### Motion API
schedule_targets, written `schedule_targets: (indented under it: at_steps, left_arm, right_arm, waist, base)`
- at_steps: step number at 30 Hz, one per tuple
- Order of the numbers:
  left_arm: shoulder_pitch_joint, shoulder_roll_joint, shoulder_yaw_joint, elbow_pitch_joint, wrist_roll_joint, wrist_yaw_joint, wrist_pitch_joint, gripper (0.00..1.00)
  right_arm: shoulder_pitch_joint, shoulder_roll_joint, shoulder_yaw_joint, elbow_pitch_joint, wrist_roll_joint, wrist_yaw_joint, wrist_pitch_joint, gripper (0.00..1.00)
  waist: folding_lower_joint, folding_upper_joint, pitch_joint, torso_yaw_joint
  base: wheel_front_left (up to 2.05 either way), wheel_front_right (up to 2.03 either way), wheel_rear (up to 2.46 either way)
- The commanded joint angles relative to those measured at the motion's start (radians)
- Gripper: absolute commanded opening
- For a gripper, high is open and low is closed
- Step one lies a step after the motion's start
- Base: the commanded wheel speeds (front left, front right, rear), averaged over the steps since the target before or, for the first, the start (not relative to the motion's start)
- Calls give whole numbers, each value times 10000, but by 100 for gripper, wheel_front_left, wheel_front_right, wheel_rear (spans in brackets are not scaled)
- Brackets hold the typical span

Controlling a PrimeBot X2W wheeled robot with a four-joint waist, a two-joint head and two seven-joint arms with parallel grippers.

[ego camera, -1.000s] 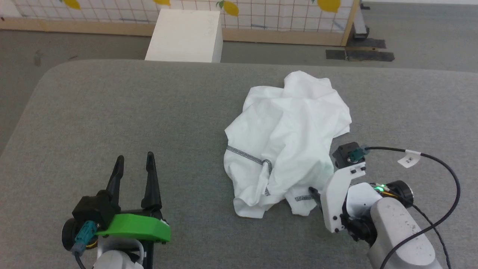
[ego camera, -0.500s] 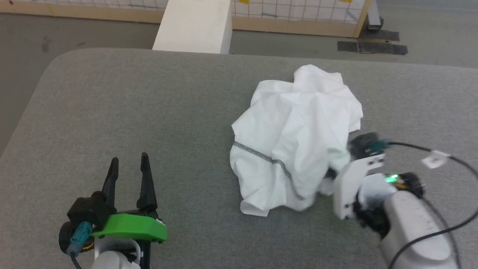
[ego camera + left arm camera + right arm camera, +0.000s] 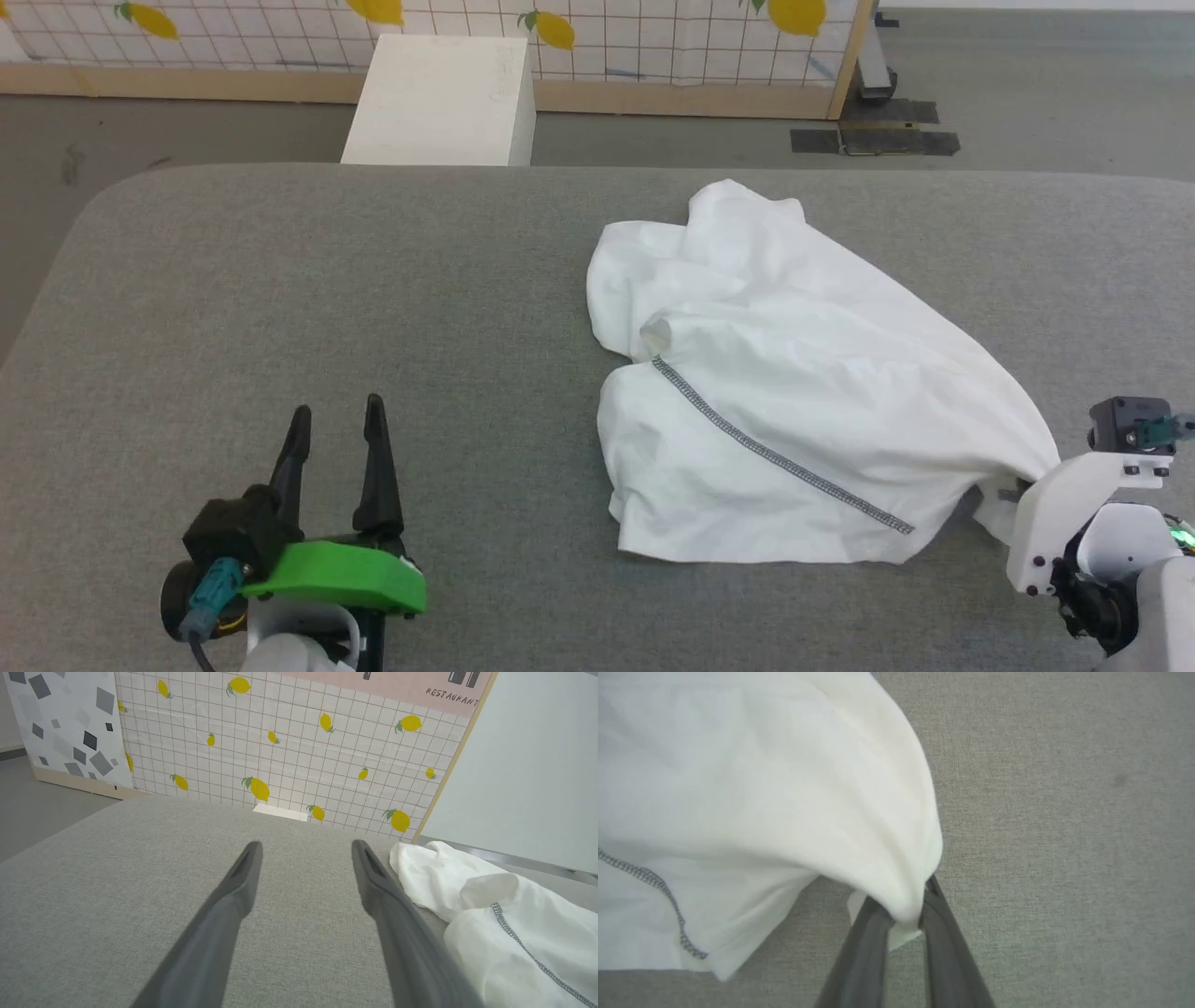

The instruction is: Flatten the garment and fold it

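Resting at the lower left of the head view, the left gripper [image 3: 337, 407] has its two dark fingers spread wide above the grey fabric-covered table [image 3: 280, 280]. In the left wrist view the same open gripper [image 3: 306, 843] points toward the table's far edge. Beyond that edge, at the upper left centre, a white box [image 3: 439, 89] stands on the floor before a lemon-printed grid panel [image 3: 653, 37] with a wooden frame.

Right of centre the white garment [image 3: 784, 373] lies on the table, bunched at its upper left and drawn into a taut point toward the lower right. A dark zigzag seam [image 3: 775, 455] crosses it diagonally. Black tape patches [image 3: 873, 140] mark the floor at the upper right. At the lower right, the right gripper [image 3: 903, 893] is clamped on a fold of the garment's edge.
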Motion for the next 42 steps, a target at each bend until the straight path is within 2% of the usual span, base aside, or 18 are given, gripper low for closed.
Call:
schedule_targets:
  at_steps: [1, 9, 14, 19, 22, 26, 30, 32, 36, 37, 38, 39, 42]
  left_arm:
    - [45, -43, -31, 94, -14, -77, -45, 100]
    - [-11, -53, -297, 478, -278, -188, -45, 100]
    - [-122, -57, -676, 718, -548, -215, 26, 100]
    - [-428, -58, -1225, 793, -1403, -365, 456, 100]
    - [-955, -59, -1583, 1085, -1625, -298, 1503, 100]
    - [-1983, -59, -1616, 1806, -2398, 445, 3788, 100]
    - [-2824, 29, -2130, 2609, -2373, 796, 5999, 100]
    - [-3084, 188, -2429, 3045, -2237, 834, 6884, 100]
    - [-3255, 191, -2639, 3574, -2408, 712, 7627, 98]
    - [-3228, 174, -2658, 3641, -2494, 662, 7682, 73]
    - [-3163, 138, -2678, 3698, -2674, 551, 7728, 7]
    - [-3104, 114, -2717, 3717, -2794, 446, 7741, 0]
    - [-3017, 60, -2521, 3588, -3113, 319, 7100, 0]
  right_arm:
    - [38, 121, -104, -176, -79, -15, -277, 100]
    - [120, 562, -1514, -1907, 688, -15, -3504, 100]
    - [906, 576, -1394, -2179, 1891, -15, -4866, 100]
    - [1543, 578, -969, -1960, 2528, -15, -5452, 100]
    - [1695, 578, -612, -1853, 2716, -15, -5625, 100]
    - [1558, 579, -268, -1754, 2860, -15, -5769, 100]
    - [1337, 579, -97, -1691, 2871, -15, -5905, 100]
    - [1232, 579, 11, -1636, 2898, -15, -5950, 100]
    - [1131, 579, 34, -1474, 2963, -15, -6088, 100]
    - [1129, 579, 26, -1432, 2965, -15, -6119, 100]
    - [1134, 579, 2, -1378, 2975, -15, -6154, 100]
    - [1141, 579, -11, -1342, 2986, -15, -6183, 100]
    - [1163, 580, -99, -1233, 3068, -15, -6267, 100]
  waist:
    - [0, 0, -87, -84]
    - [0, 0, -488, -283]
    - [0, 0, -664, -501]
    - [0, 0, -722, -917]
    - [0, 0, -615, -1169]
    - [0, 0, -397, -1582]
    - [0, 0, -110, -1928]
    - [0, 0, 27, -2111]
    - [0, 0, 240, -2346]
    - [0, 0, 281, -2373]
    - [0, 0, 317, -2377]
    - [0, 0, 334, -2367]
    - [0, 0, 326, -2185]
  base:
    - [0, 0, 0]
    - [0, 0, 0]
    - [0, 0, 0]
    - [0, 0, 0]
    - [0, 0, 0]
    - [0, 0, 0]
    - [0, 0, 0]
    - [0, 0, 0]
    - [0, 0, 0]
    - [0, 0, 0]
    - [0, 0, 0]
    - [0, 0, 0]
    - [0, 0, 0]
